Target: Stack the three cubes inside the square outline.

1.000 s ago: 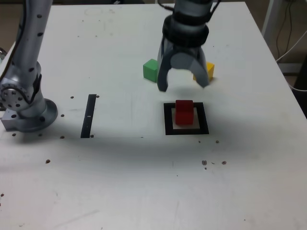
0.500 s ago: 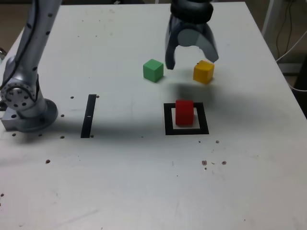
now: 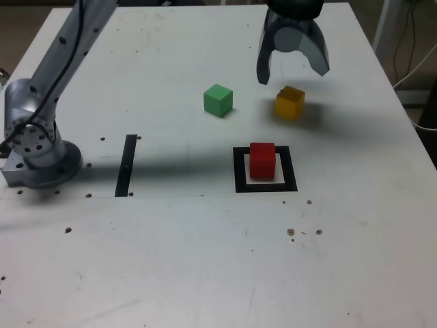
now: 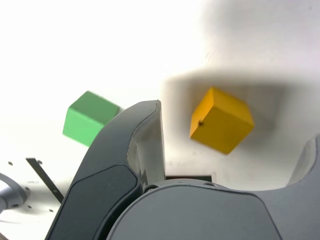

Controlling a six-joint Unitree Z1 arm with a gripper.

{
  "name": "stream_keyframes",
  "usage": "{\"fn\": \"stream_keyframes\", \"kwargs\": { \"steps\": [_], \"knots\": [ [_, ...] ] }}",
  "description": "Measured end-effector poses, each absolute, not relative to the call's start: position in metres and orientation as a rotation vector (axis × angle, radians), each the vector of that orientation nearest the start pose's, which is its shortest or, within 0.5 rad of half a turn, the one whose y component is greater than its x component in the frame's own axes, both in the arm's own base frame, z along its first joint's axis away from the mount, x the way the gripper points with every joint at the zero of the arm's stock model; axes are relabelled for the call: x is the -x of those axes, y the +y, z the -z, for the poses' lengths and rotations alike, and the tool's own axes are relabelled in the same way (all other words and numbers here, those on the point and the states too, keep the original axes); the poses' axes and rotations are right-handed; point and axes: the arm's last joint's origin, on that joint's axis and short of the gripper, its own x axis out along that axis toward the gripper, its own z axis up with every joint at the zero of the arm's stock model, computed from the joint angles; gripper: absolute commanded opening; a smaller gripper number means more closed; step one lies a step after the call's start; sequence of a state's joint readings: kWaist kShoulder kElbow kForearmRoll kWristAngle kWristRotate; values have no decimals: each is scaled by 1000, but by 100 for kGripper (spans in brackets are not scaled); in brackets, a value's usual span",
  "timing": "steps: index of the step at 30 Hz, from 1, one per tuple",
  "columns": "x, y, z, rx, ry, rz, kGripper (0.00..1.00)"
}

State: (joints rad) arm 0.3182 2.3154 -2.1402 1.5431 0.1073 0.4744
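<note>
One red cube [image 3: 262,159] sits inside the square outline [image 3: 239,171]; yellow cube [image 3: 289,102] and green cube [image 3: 218,100] remain outside; gripper [image 3: 293,68] hovers over yellow, spread wide, empty.

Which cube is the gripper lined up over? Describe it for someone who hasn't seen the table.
Start at the black square outline holding the red cube on the white table. Go toward the far edge and slightly to the exterior view's right: the yellow cube sits there, under the open gripper. The only other loose cube is the green cube, further to that view's left.
</note>
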Motion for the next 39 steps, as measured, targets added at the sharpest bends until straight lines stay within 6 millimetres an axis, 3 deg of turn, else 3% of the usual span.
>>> {"fn": "stream_keyframes", "kwargs": {
  "steps": [13,24,39],
  "knots": [
    [-427,147,-256,-245,1746,175,99],
    [-431,148,-256,-491,1668,461,99],
    [-433,148,-249,-492,1676,462,99]
  ]
}}
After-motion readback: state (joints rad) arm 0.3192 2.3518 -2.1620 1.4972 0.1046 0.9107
